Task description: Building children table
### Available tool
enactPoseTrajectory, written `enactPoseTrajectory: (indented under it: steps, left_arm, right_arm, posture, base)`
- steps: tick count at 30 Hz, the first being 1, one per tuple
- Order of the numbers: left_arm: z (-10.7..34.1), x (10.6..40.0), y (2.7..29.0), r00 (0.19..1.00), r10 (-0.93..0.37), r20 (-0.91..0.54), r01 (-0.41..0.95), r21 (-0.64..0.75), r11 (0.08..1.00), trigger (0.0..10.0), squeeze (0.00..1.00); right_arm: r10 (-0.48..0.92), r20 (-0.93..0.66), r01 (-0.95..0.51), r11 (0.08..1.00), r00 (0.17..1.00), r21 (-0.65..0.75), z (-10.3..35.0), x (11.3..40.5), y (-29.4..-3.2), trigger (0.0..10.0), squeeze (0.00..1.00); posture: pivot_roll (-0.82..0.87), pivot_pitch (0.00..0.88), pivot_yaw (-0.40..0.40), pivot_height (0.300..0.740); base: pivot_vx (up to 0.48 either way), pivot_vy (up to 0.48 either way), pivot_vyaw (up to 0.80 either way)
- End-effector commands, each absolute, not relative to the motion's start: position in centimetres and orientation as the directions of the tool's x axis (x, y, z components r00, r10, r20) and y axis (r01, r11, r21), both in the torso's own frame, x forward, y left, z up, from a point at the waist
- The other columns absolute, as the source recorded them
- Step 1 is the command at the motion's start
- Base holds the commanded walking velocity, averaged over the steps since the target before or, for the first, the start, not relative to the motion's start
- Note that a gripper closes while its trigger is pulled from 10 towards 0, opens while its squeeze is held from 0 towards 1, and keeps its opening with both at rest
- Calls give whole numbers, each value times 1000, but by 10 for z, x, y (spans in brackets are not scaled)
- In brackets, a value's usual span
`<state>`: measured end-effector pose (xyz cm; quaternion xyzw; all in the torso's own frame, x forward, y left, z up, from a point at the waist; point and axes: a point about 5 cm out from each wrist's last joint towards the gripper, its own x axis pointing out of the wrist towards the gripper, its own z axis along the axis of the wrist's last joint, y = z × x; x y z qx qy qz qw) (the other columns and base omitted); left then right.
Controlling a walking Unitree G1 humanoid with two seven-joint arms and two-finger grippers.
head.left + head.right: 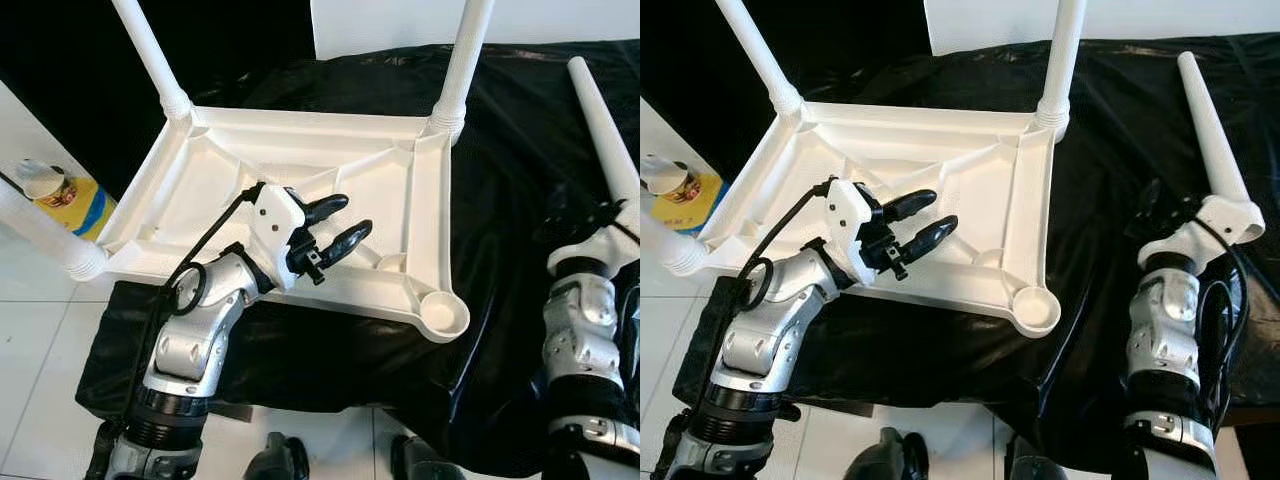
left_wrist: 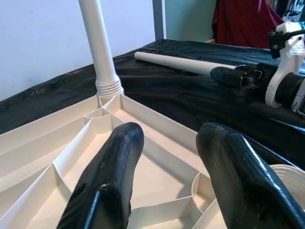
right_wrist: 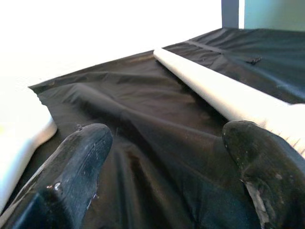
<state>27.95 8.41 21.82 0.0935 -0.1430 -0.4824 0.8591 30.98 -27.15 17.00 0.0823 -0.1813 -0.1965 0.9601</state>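
Note:
A white plastic table top [image 1: 300, 160] lies upside down on a black cloth [image 1: 520, 150]. Two white legs stand in its far corners [image 1: 150, 55] [image 1: 462, 60]. A third leg [image 1: 40, 235] sticks out from the near left corner. The near right corner socket [image 1: 443, 315] holds nothing. A loose white leg [image 1: 1205, 120] lies on the cloth to the right. My left gripper [image 1: 352, 217] hovers open over the ribbed underside, nothing between its fingers. My right gripper [image 3: 169, 138] is open just above the cloth, with the loose leg [image 3: 224, 93] beside one finger.
A yellow box with printing on it [image 1: 60, 195] stands on the white tiled floor [image 1: 30, 350] at the left. The cloth's front edge hangs near my feet. A white wall stands behind, and a red cloth [image 2: 248, 21] is farther off.

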Motion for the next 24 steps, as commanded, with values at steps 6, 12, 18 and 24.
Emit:
enactPoseTrajectory:
  steps: [6,12,18,24]
  left_arm:
    - [213,286,85,562,-808,178,757,284,589,10000,0]
    - [205,294,84,595,-779,199,740,242,627,10000,0]
    - [205,299,82,605,-767,214,730,235,642,10000,0]
    - [205,303,80,608,-762,223,725,233,648,10000,0]
  right_arm:
    - [-461,315,407,886,830,223,165,301,-279,10000,0]
    - [-512,300,473,859,805,196,160,295,-289,10000,0]
    - [-518,297,484,855,802,184,157,291,-292,10000,0]
    - [-546,277,510,838,791,196,149,284,-297,10000,0]
  posture:
    - [-89,70,22,740]
    - [-129,18,4,740]
    - [-148,0,4,740]
    - [-166,0,13,740]
  base:
    - [0,0,0]
    - [0,0,0]
    - [0,0,0]
    - [0,0,0]
